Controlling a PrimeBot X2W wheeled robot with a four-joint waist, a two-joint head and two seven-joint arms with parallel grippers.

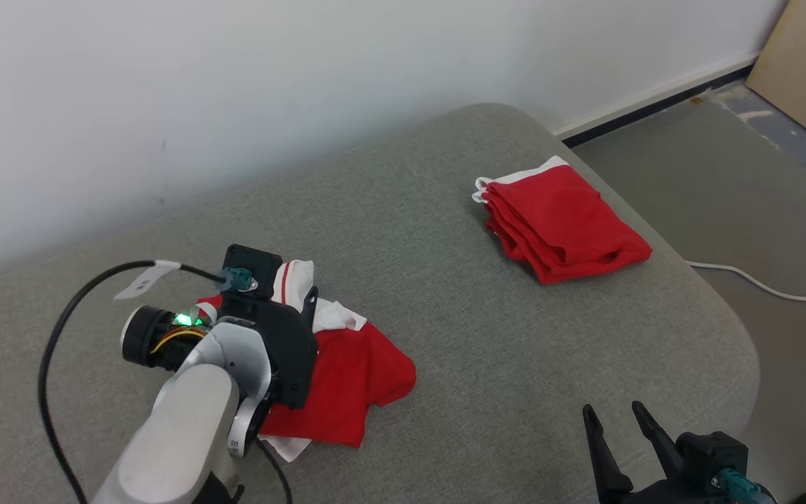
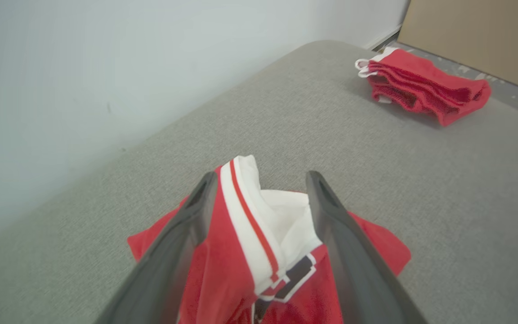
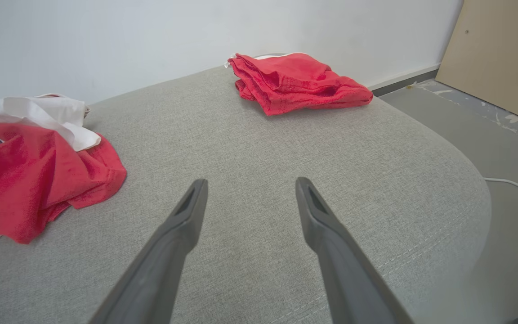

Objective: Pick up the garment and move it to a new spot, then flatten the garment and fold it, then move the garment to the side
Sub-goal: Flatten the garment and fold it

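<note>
Where the left tool [image 2: 261,178] straddles it, the garment [image 1: 355,372] lies partly hidden.

Light: bright, even and diffuse, with no single source evident and no hard glare.
Wall [image 1: 235,105]: pale, close to washed out at the left of the left wrist view.
Shadows: soft and short. A faint one lies at the foot of the folded red cloth [image 2: 421,85], another along the edge of the crumpled garment [image 3: 29,189].
Indicator: a small green light [image 1: 182,320] glows on the left arm's wrist.
Focus: the head view is sharp. The fingers [image 2: 164,261] of the left gripper [image 2: 261,175] and the fingers [image 3: 160,265] of the right gripper [image 3: 250,181] blur toward the bottom edge.
Distortion: wide-angle bending of the grey cushion [image 3: 421,148] rim.
</note>
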